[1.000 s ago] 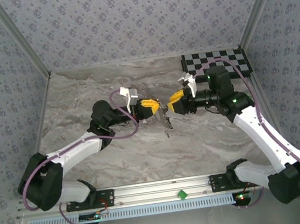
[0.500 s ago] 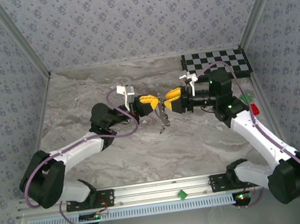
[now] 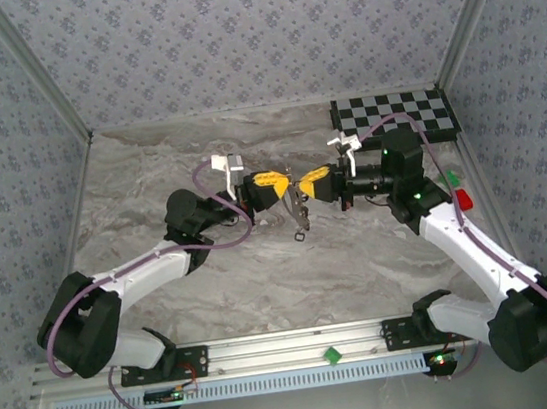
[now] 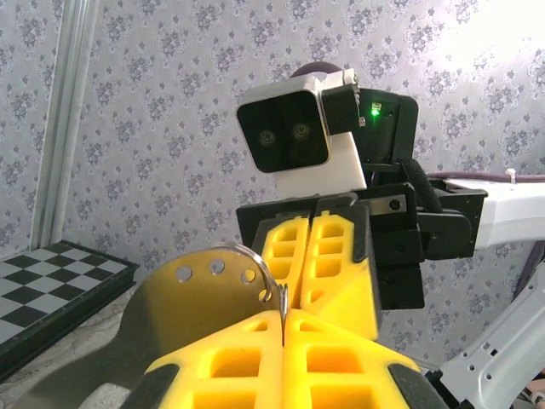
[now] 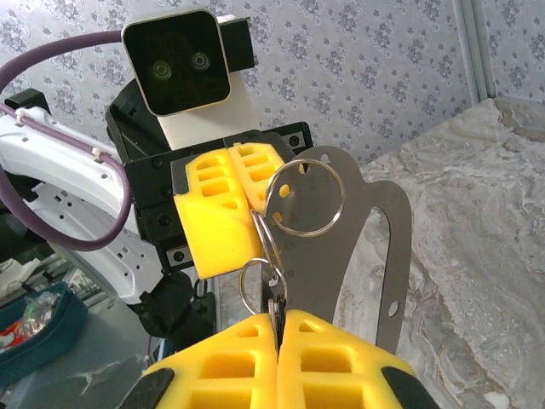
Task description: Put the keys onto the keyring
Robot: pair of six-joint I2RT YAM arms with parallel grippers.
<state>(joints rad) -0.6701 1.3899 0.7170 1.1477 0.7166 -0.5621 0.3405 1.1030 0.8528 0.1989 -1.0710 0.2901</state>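
The grey-veined marble counter lies below both pairs of fingers, which meet almost tip to tip in the air. The left fingers, ribbed yellow blocks, are pressed flat together. The right fingers, of the same make, face them and are pressed together as well.

A flat silver metal plate with small round holes near its edge sits between the two sets of tips. In the right wrist view it rises behind and to the right of the right fingertips.

The thin grey round wire keyring lies against the face of the plate, just off the left fingertips. In the left wrist view its wire runs down into the seam of the left fingers, which clamp it.

A smaller wire loop stands directly above the right fingertips, its lower end pinched in their seam. A thin dark sliver is pinched beside it, and I cannot tell whether that is a key.
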